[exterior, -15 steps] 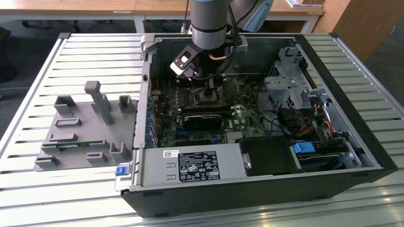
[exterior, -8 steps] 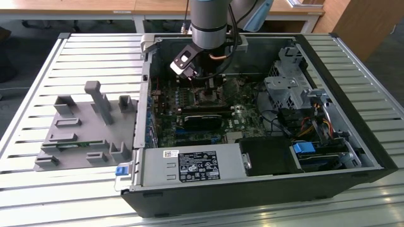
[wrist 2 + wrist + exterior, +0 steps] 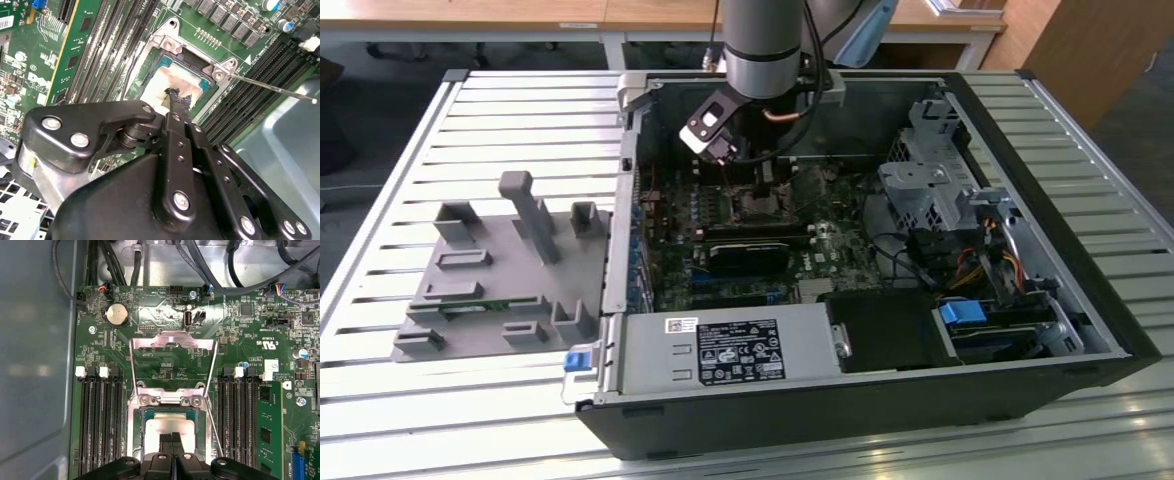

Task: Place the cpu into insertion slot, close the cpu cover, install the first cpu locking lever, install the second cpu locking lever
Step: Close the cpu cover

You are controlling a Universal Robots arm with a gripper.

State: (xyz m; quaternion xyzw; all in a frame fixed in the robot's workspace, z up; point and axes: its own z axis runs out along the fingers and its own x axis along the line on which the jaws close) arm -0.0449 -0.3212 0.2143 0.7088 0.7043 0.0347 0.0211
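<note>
One dull silver, square cpu [image 3: 160,426] lies flat in the dark-rimmed insertion slot [image 3: 172,60]. The thin metal cpu cover [image 3: 172,339] stands flipped open beside it. The claw [image 3: 175,438] is narrow, tips together at the chip's top.

Cpu [image 3: 167,426] dull silver metal; cpu cover [image 3: 170,340] thin shiny metal; hand [image 3: 174,438] matt black.
</note>
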